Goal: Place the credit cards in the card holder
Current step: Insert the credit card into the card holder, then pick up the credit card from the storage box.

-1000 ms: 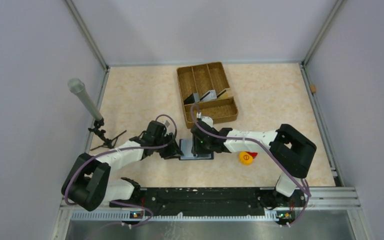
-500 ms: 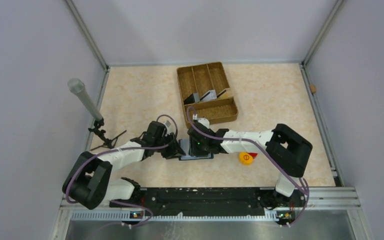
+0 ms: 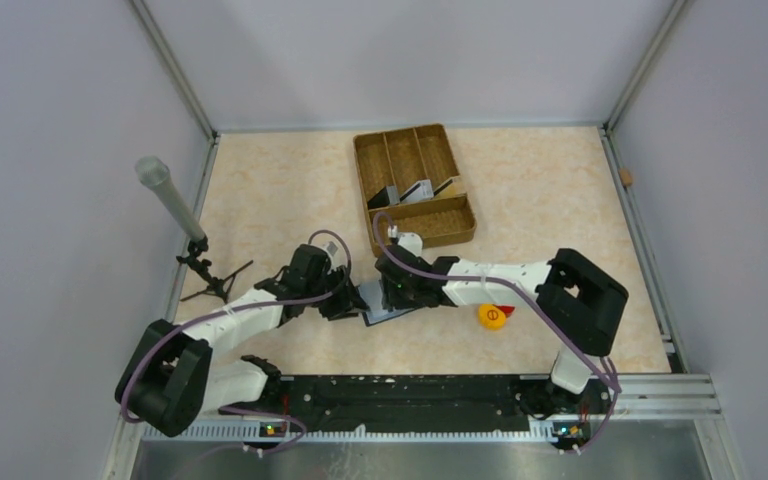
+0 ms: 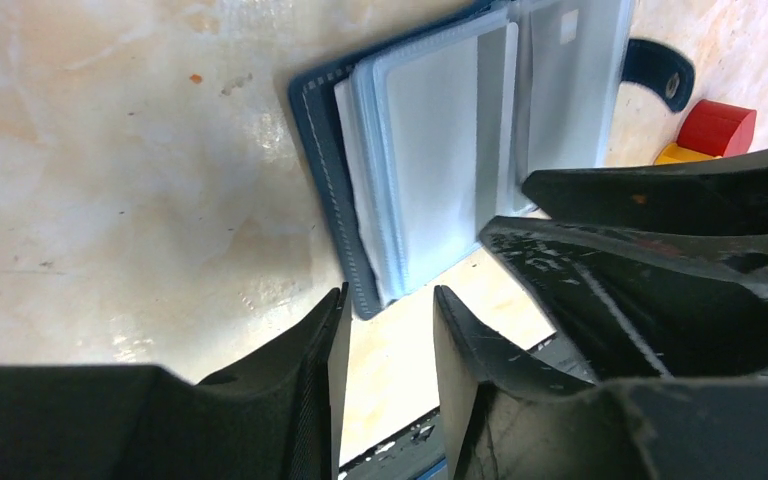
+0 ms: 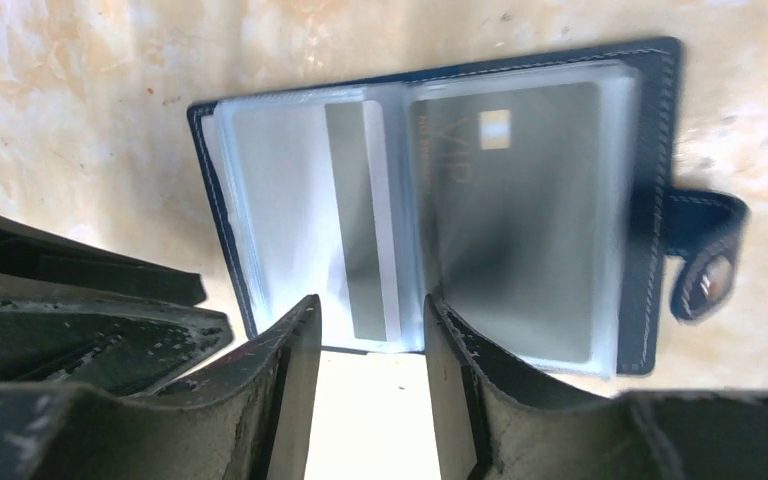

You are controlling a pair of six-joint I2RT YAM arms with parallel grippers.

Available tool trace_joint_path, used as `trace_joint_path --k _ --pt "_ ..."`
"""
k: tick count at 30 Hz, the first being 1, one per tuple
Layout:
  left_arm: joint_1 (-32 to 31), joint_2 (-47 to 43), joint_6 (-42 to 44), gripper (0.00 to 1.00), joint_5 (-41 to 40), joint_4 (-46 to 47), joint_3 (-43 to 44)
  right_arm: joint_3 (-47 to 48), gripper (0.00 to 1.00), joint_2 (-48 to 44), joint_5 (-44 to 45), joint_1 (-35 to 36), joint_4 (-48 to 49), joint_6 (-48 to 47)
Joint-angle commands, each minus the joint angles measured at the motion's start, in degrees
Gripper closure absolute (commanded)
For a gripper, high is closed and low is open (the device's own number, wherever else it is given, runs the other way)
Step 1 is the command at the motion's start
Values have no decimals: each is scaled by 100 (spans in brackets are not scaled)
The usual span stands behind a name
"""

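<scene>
Tending the open card holder with both end effectors at its edges

We see the card holder (image 5: 430,200) lying open on the table (image 3: 560,190) with two credit cards (image 5: 505,200) sleeved. The left end effector (image 4: 390,300) and right end effector (image 5: 370,305) are spread, pinching nothing. What look like further cards (image 3: 418,189) lean in the tray (image 3: 430,225). Next, we judge, one needs fetching and sliding into a free sleeve.

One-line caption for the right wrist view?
Open card holder with two grey credit cards slotted inside, the right gripper poised at its edge, fingers apart.

Pale lilac walls (image 3: 410,60) enclose beige marbled tabletop (image 3: 550,190); aluminium rails (image 3: 175,70) at corners.
</scene>
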Motion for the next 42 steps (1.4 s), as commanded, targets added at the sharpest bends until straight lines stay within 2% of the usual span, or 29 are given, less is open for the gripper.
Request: trace_joint_path --k 1,9,17,32,42 --pt "-29 -296 177 59 -243 -313 222 89 54 -700 659 90 -396 -334" --pt "-27 -315 102 54 -166 -215 233 -231 37 -1113 943 -202 -760 -718" --pt "-24 -277 -4 54 -183 -143 180 -731 35 -1150 282 -839 -254 -1086" --pt "-15 94 -86 59 -333 327 40 -1916 52 -1263 -1911 -1764 1400 -682" --pt "-18 432 -87 64 -329 727 -36 -2280 66 -1039 -2310 -1802 2218 -234"
